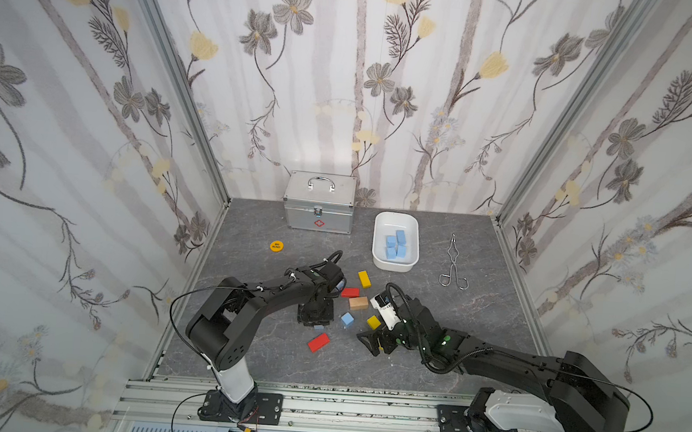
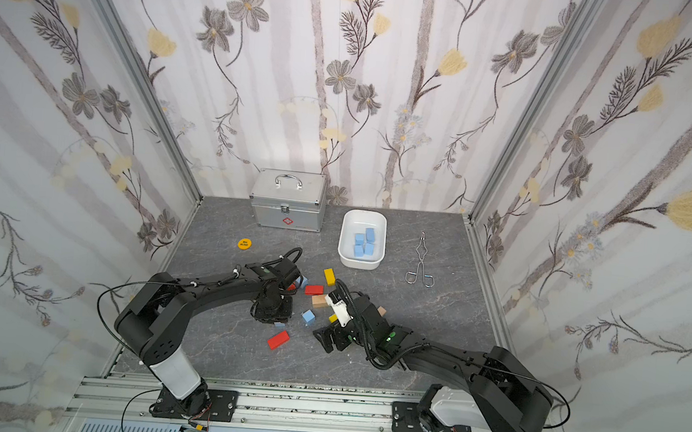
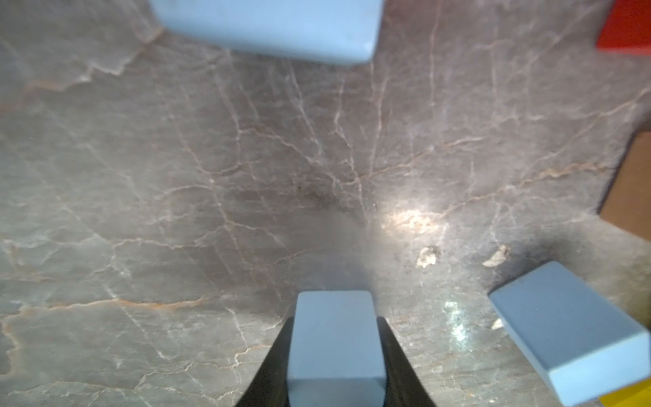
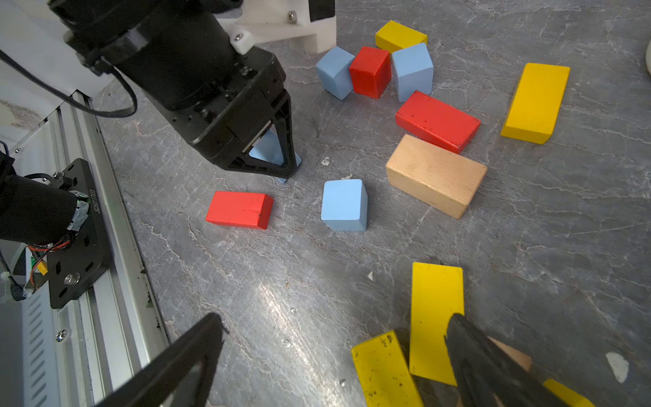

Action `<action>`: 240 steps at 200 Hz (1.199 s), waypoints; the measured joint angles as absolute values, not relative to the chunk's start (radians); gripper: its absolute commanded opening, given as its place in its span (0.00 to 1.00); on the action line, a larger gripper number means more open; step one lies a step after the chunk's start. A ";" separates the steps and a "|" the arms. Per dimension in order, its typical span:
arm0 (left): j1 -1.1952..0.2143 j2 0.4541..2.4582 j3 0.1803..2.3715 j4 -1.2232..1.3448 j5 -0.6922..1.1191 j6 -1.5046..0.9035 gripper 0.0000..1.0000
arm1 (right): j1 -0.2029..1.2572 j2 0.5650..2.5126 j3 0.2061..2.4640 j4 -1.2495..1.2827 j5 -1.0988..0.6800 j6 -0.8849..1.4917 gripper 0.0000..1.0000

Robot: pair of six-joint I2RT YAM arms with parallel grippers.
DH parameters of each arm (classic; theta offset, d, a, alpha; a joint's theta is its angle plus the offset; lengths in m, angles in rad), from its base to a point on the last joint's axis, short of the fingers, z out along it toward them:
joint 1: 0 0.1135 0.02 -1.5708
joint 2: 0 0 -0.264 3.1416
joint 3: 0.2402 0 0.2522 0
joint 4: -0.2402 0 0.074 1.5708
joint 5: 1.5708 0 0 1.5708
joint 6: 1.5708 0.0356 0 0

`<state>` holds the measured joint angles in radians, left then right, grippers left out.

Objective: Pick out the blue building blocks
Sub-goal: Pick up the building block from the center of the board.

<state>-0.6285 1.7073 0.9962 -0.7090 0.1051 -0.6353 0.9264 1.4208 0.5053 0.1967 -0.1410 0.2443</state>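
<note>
Blocks of blue (image 1: pixel 392 252), four of them, lie in the white tub (image 1: pixel 393 265), so you are about half done. Your left gripper (image 4: pixel 283 171) pinches one more blue block (image 3: pixel 334 345) tight, low by the table (image 4: pixel 281 282). Three wait there: one blue cube (image 4: pixel 344 204) alone, and a blue pair (image 4: pixel 412 70) hugging a small red block (image 4: pixel 370 70). Your right gripper (image 4: pixel 334 322) is spread wide and holds nothing.

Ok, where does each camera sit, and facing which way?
Both top views: high up front, looking down at table and back wall; both arms show.
Left wrist: looks down past left hand, shut on blue block.
Right wrist: looks across blocks toward left arm; open right hand shows.
Shared: both wrist views show that blue block.
</note>
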 measured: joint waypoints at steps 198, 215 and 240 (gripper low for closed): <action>-0.616 1.607 1.271 -0.775 -0.024 -0.514 0.00 | 0.796 1.271 0.570 0.150 -0.151 0.268 1.00; -0.615 1.633 1.336 -0.782 -0.030 -0.490 0.00 | 0.765 1.236 0.578 0.144 -0.138 0.269 1.00; -0.614 1.694 1.447 -0.785 -0.029 -0.452 0.00 | 0.707 1.198 0.585 0.139 -0.128 0.288 1.00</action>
<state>-0.6136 1.6936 1.4471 -0.7845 -0.0292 -0.4519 0.7067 1.1980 0.5850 0.1387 -0.1284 0.2882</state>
